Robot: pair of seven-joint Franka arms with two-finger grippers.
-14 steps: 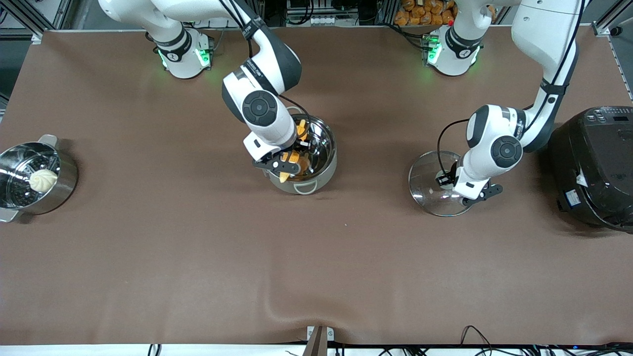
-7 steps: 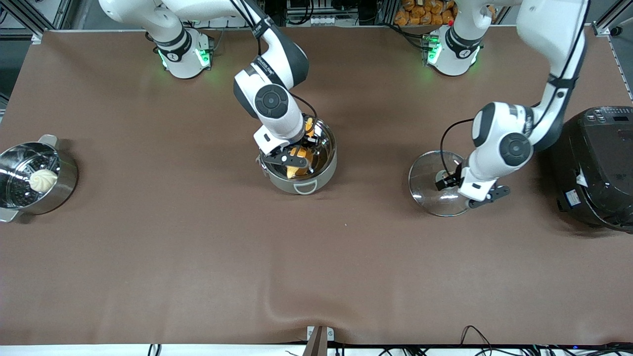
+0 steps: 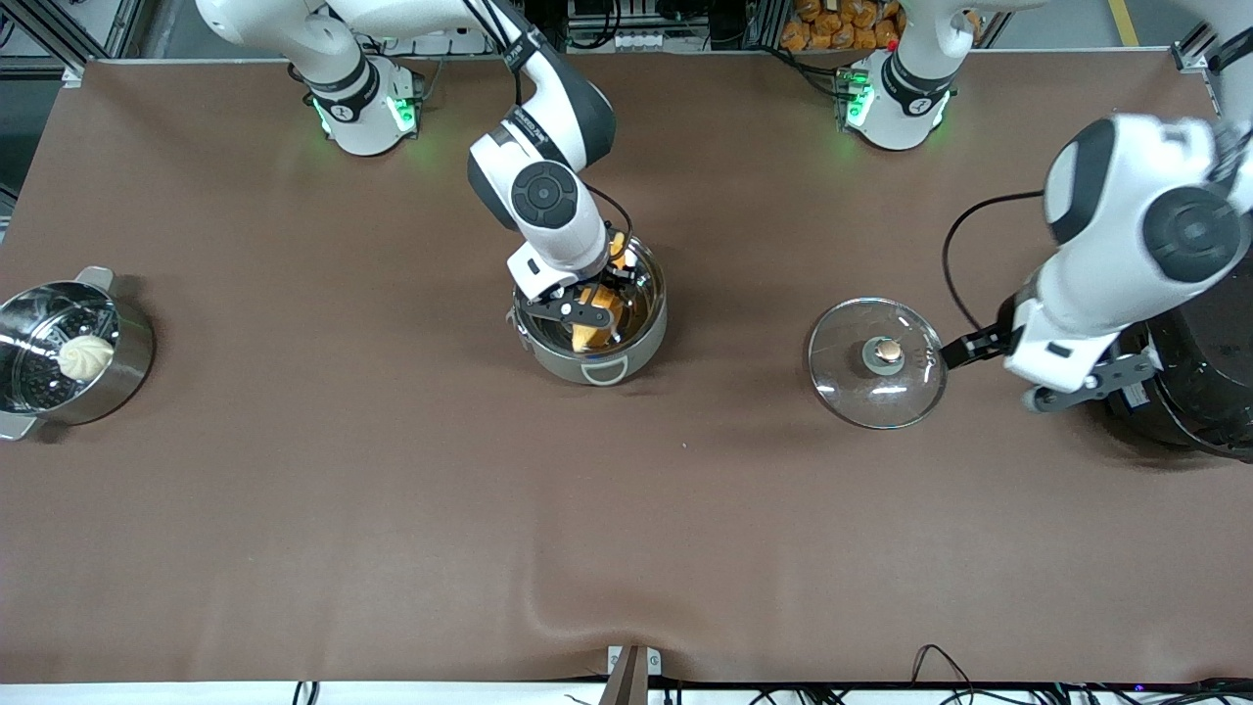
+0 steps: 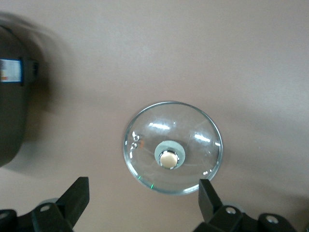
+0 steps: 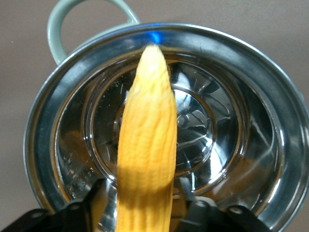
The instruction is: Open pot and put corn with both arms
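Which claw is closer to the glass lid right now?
Left. The left claw hangs open just off the glass lid rim, toward the rice cooker. The right claw has let go of the corn over the pot.

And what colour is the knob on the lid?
Copper-coloured knob on the clear glass lid; the left wrist view shows it best.

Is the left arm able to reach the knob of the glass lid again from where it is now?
Probably yes. The round glass lid lies alone on the brown table, its copper-coloured knob uncovered, and the open left gripper hangs above it.
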